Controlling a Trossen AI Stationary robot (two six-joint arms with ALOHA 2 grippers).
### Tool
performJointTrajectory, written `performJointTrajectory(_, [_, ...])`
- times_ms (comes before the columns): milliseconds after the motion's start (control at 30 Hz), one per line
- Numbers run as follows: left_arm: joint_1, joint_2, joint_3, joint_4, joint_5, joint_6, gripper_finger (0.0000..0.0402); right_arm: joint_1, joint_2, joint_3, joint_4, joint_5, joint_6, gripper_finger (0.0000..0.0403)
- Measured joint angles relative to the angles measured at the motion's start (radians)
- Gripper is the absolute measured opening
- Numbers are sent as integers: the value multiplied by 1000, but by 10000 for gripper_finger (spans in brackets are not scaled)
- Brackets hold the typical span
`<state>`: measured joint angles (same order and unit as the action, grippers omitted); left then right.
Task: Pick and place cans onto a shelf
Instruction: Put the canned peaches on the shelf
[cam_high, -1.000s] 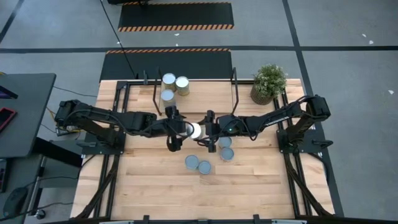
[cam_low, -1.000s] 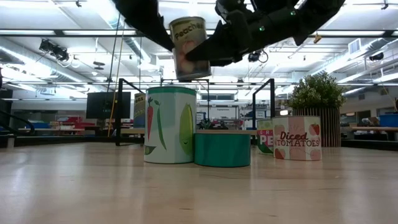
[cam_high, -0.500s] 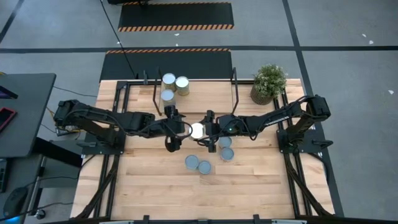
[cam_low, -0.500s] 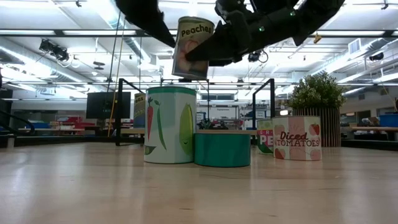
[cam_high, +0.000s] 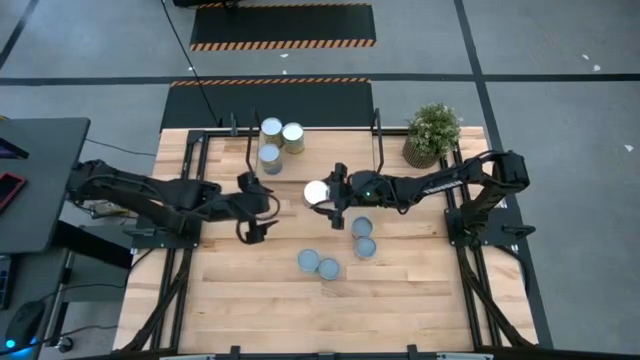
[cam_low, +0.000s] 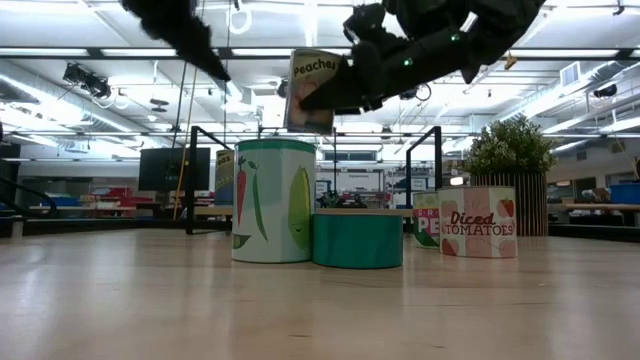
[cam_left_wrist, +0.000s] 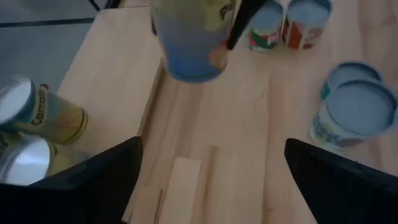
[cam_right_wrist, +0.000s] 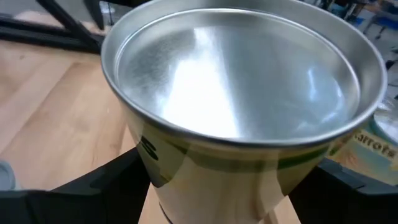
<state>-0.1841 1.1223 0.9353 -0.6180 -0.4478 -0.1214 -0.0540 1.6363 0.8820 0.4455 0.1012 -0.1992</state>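
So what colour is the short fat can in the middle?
Teal green all round; the short can shows best in the low view.

The left gripper (cam_high: 252, 207), fingers spread, has let go of the Peaches can (cam_high: 316, 192) and pulled back, now well apart from it. The right gripper (cam_high: 331, 193) alone clamps that can and has carried it slightly toward the shelf (cam_high: 330, 147), held above the table.
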Motion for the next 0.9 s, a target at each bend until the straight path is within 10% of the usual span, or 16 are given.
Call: performJointTrajectory(900, [-21,-532,-594,501,61,-5,398,-189,266,296,-86,-71,26,327])
